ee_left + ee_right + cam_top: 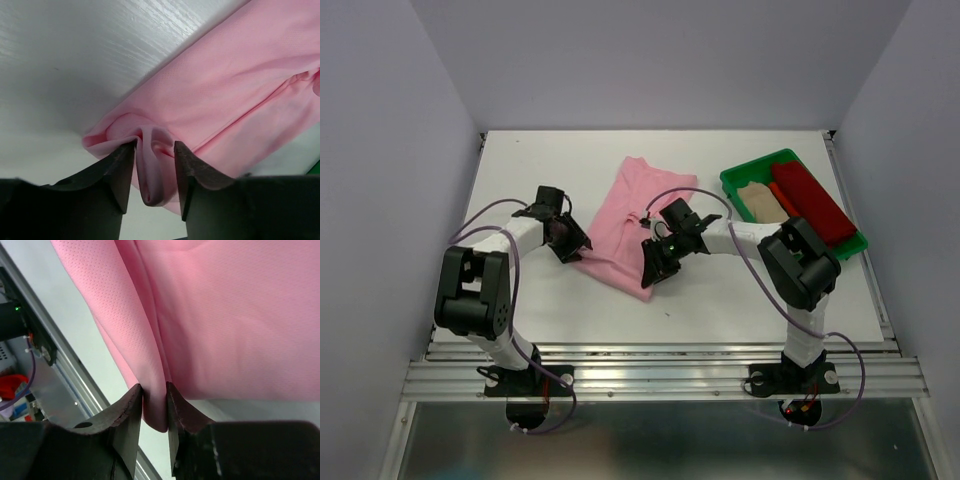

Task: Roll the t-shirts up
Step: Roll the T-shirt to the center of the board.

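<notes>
From above, we see the pink t-shirt (638,222) left of the green tray (733,183). Our left gripper (154,165) stands part-open around a shirt fold. Our right gripper (154,407) pinches its hem.

A white table (520,180) carries a pink t-shirt (635,215) and green tray (735,182).
</notes>
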Action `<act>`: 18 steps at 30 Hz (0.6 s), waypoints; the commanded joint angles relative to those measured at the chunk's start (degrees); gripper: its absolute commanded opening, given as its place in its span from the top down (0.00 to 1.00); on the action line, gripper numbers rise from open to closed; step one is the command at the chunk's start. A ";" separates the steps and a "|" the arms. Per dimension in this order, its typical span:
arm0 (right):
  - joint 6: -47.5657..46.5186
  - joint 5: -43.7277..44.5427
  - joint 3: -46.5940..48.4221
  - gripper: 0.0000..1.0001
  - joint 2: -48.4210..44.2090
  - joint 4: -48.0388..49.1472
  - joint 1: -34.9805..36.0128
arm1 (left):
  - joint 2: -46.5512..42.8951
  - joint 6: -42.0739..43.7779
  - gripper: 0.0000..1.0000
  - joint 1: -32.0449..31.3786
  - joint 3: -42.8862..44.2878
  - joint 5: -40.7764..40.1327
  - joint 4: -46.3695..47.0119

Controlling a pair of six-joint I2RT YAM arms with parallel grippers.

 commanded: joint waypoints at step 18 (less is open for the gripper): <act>1.86 8.90 -0.18 0.87 -5.16 3.50 -0.22 | -10.79 1.75 0.58 -1.84 3.02 -12.91 -4.00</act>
